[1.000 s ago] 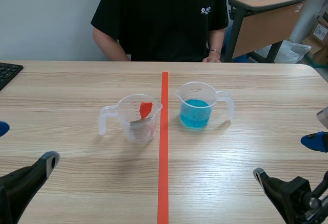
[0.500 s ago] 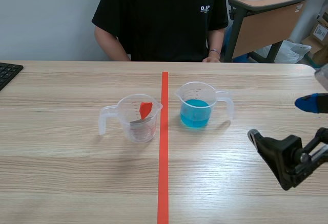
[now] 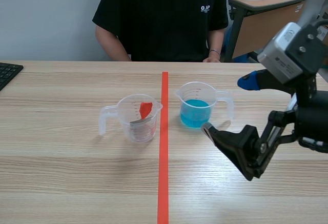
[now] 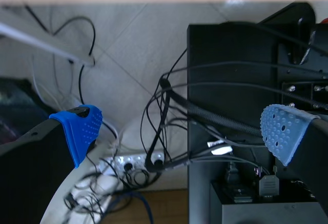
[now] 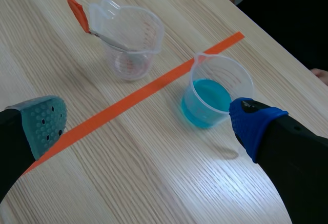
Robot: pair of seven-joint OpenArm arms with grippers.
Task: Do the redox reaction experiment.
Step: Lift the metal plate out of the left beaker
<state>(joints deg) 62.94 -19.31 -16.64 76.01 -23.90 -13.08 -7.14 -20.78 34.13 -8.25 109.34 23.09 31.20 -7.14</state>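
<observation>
In the scene view, the two measuring cups stand near the middle of the table [image 3: 77, 183], one on each side of the orange tape line [image 3: 164, 152]. That split, I judge, gives each arm its own vessel. The cup of blue liquid [image 3: 196, 108] is on my right side of the line, handle turned toward the right edge and easy for me to take. The clear cup [image 3: 137, 120] on the left side holds an orange-handled metal tool [image 3: 145, 111] leaning on its rim. My right gripper [image 3: 226, 105] is raised over the right half, jaws spread wide, one finger low beside the blue cup and the other above its handle. A person [image 3: 161, 19] sits behind the far edge, and a keyboard [image 3: 7, 73] lies at the left edge.

In the left wrist view, my left gripper [image 4: 179, 131] hangs below the table's edge with jaws wide apart, nothing between them. Ahead are only cables [image 4: 164, 111] and a black cabinet [image 4: 236, 80].

In the right wrist view, the blue cup [image 5: 210, 101] sits ahead of my open fingers, just by the blue pad [image 5: 251, 121]. The clear cup [image 5: 130, 44] and its tool [image 5: 78, 13] are farther off, across the tape [image 5: 138, 98].

A second ago both grippers hovered at the near edge. Since then the left has dropped out of the scene view, while the right has lifted and swung in toward the blue cup. Neither cup has shifted.
</observation>
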